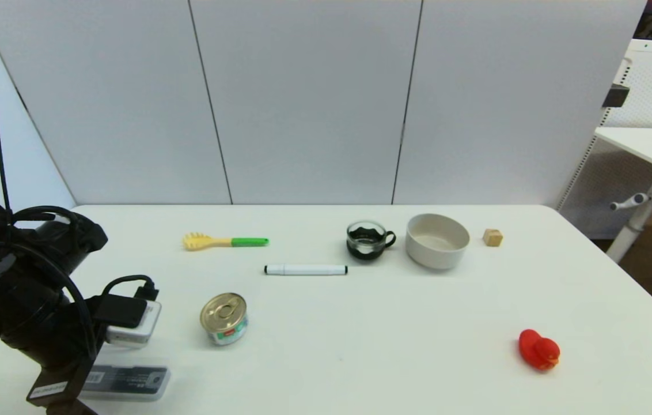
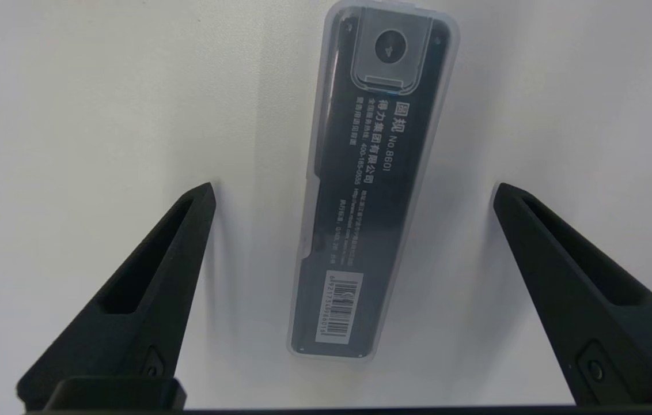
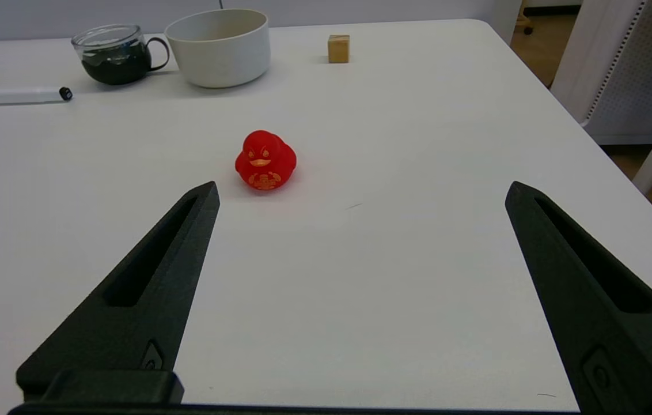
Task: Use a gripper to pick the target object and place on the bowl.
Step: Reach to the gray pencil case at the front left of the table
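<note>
The target object, a slim dark grey case (image 1: 130, 381) with translucent edges and a barcode label, lies flat at the table's front left. My left gripper (image 2: 353, 187) hangs over it, open. The case (image 2: 360, 202) lies lengthwise between the two black fingers, which stand wide on either side without touching it. In the head view the arm and its white camera module (image 1: 133, 325) hide the fingers and the case's left end. The off-white bowl (image 1: 437, 241) stands at the back right, empty. My right gripper (image 3: 360, 187) is open and empty above bare table, out of the head view.
A tin can (image 1: 224, 319) stands just right of the left arm. A white marker (image 1: 305, 269), a yellow-green pasta fork (image 1: 225, 241) and a glass cup (image 1: 368, 240) lie between the case and the bowl. A wooden cube (image 1: 492, 237) and a red duck (image 1: 539, 350) are at the right.
</note>
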